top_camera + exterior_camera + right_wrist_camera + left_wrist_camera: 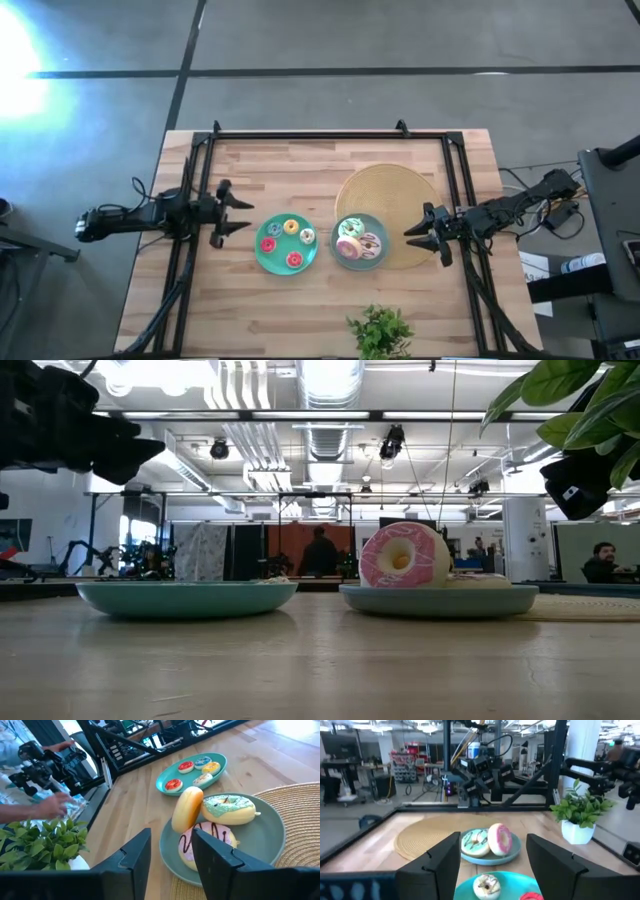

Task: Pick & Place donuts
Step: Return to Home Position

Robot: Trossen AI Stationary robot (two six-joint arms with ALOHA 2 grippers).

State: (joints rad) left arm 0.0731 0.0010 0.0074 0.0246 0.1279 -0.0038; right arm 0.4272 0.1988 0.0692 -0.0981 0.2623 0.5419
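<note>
On the pale wood counter (pixel 300 310) we see two teal plates side by side. The left plate (pixel 185 598) carries the five tiny donuts (pixel 291 228) and the right plate (pixel 265 837) the three larger donuts (pixel 358 243) — the pink donut (pixel 403 556) propped on edge. The left pincer (pixel 246 214) and the right pincer (pixel 412 236) hang just outside the plates, fingers spread, gripping nothing.

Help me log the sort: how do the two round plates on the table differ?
The left plate holds five tiny donuts lying flat; the right plate holds three large donuts, the pink one propped on edge. The left plate sits on bare wood; the right plate overlaps the tan mat. The left plate is brighter teal, the right plate duller. Both are round, shallow and similar in width.
</note>
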